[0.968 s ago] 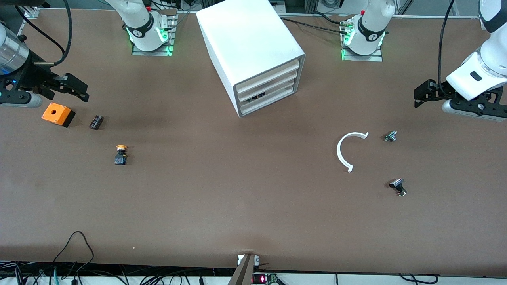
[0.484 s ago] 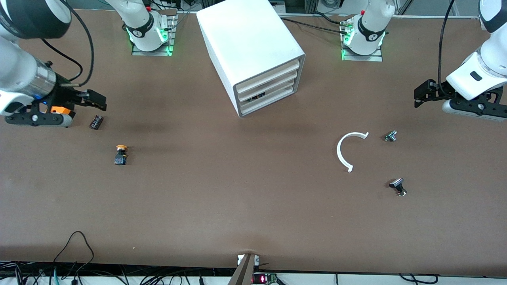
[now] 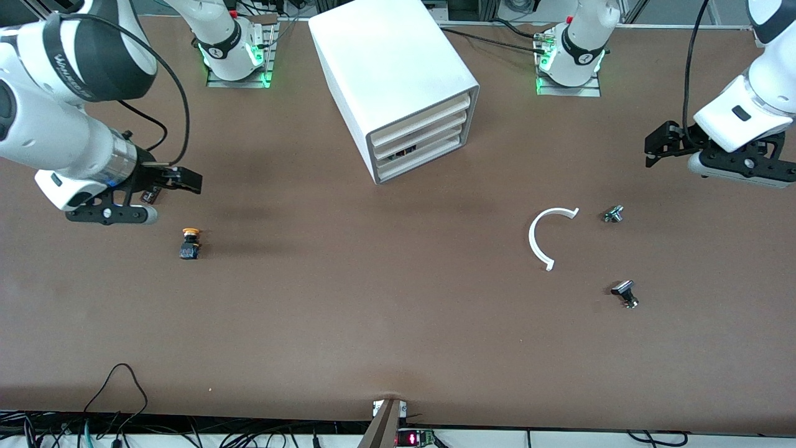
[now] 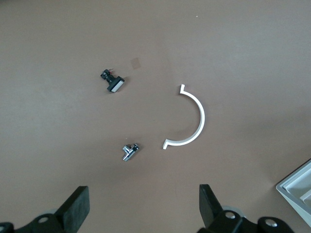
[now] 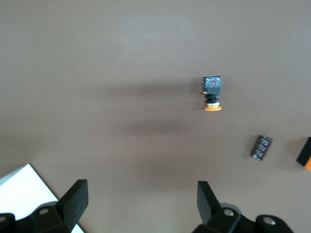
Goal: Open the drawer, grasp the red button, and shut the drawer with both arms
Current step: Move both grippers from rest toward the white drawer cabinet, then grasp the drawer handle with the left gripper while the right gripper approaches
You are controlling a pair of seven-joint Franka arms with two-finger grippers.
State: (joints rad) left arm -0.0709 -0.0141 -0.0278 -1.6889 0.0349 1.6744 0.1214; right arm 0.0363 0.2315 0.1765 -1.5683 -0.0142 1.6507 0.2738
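The white drawer cabinet stands at the middle of the table near the bases, its three drawers pushed in. A dark bit shows through a gap between the lower drawers. The red-capped button is out of view. My right gripper is open and empty above the table at the right arm's end, over a small black part; in the right wrist view nothing lies between its fingers. My left gripper is open and empty above the table at the left arm's end, as the left wrist view also shows.
A yellow-orange-capped button lies near the right gripper, also seen in the right wrist view with the black part and an orange box's corner. A white C-shaped piece, a silver part and a black part lie toward the left arm's end.
My right arm has swung from over the orange box toward the table's middle and now covers that box. My left gripper has shifted slightly toward the bases.
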